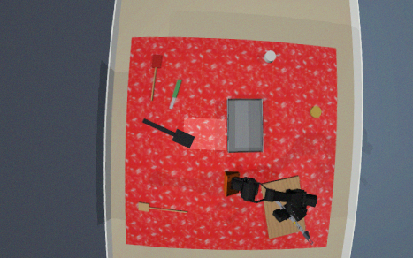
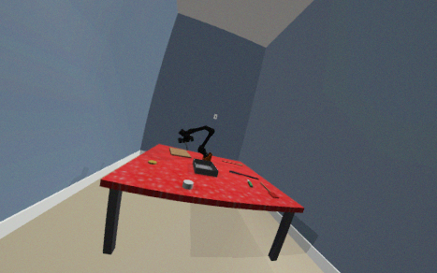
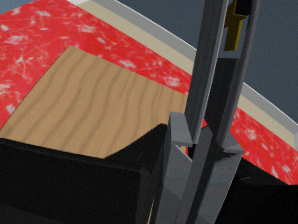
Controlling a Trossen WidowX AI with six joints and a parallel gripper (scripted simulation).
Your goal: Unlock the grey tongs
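Observation:
The grey tongs (image 1: 302,231) (image 2: 186,146) (image 3: 201,70) are held in the air above the wooden board (image 1: 282,231) (image 2: 177,151) (image 3: 100,100). My gripper (image 1: 287,215) (image 2: 185,139) (image 3: 177,133) is shut on them, one black finger on each side. In the wrist view the two tong arms run upward with a narrow gap between them, and a brass lock piece (image 3: 232,32) shows between them near the top. The hinge end is cut off there; whether the lock is engaged cannot be told. The roasting tin (image 1: 228,128) (image 2: 207,173) has nothing resting across it.
An orange-brown block (image 1: 228,187) is by the arm's base. A white cylinder (image 1: 270,56) (image 2: 188,184) and a yellow disc (image 1: 316,111) (image 2: 152,162) stand away from the board. A black spatula (image 1: 183,138), a red spatula (image 1: 156,61), a green-handled tool (image 1: 177,89) and a wooden spatula (image 1: 143,207) lie at the left.

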